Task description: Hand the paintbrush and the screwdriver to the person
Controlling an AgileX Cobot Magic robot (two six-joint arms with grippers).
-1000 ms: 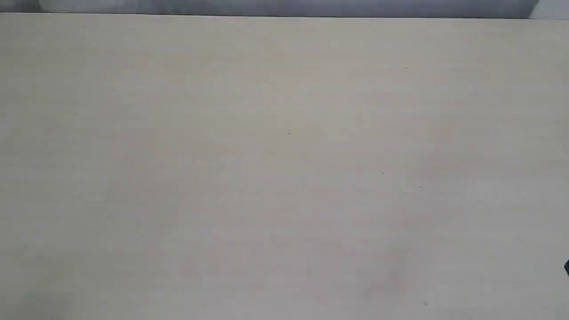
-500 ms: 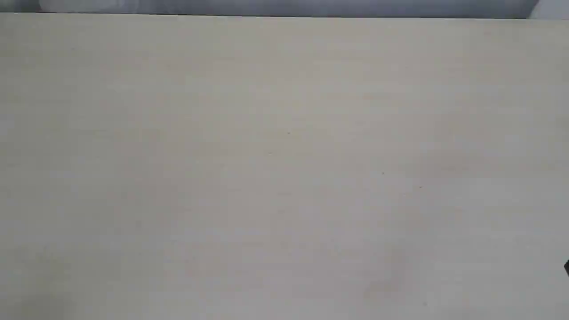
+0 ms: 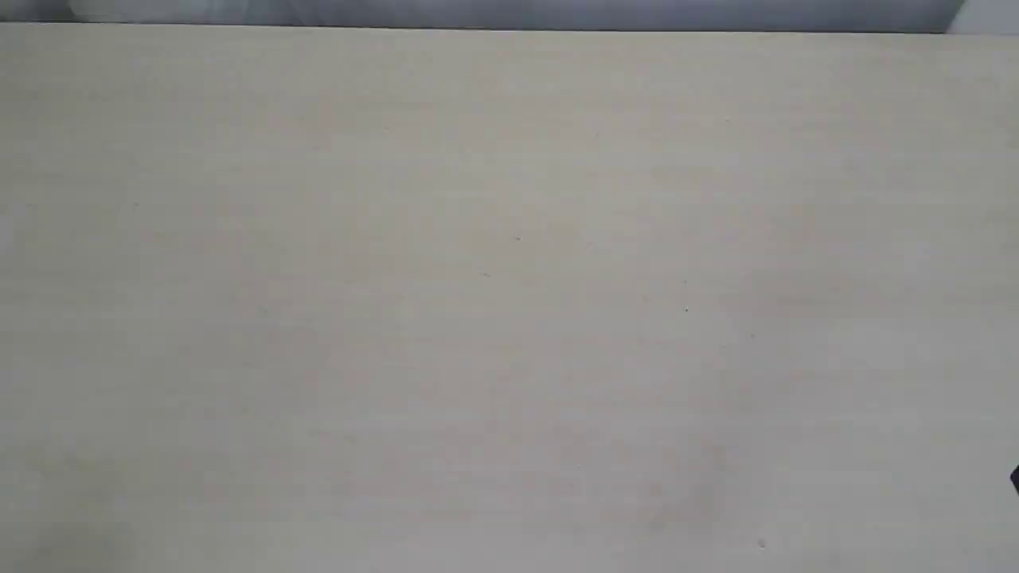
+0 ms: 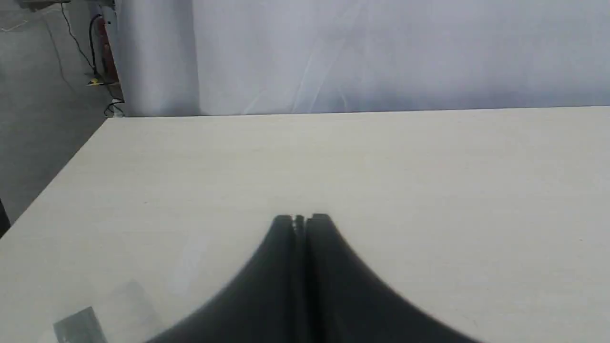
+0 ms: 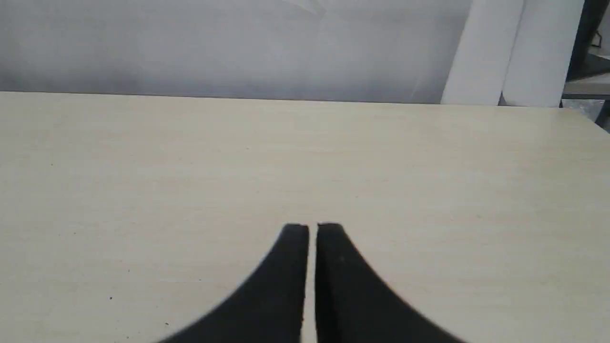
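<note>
The paintbrush, the screwdriver and the person are all out of view. In the left wrist view my left gripper [image 4: 300, 218] hangs over the pale wooden table [image 4: 429, 181], its black fingers pressed together with nothing between them. My right gripper [image 5: 312, 226] in the right wrist view is shut too, with only a thin slit between its fingers and nothing held. The exterior view shows just the bare table [image 3: 509, 286], with a small dark tip [image 3: 1014, 479] at its right edge.
A grey-white backdrop [image 4: 381, 52] stands behind the table's far edge. Grey floor with cables [image 4: 43, 95] lies past one table corner in the left wrist view. A small translucent patch [image 4: 81, 326] lies on the table close to the left gripper.
</note>
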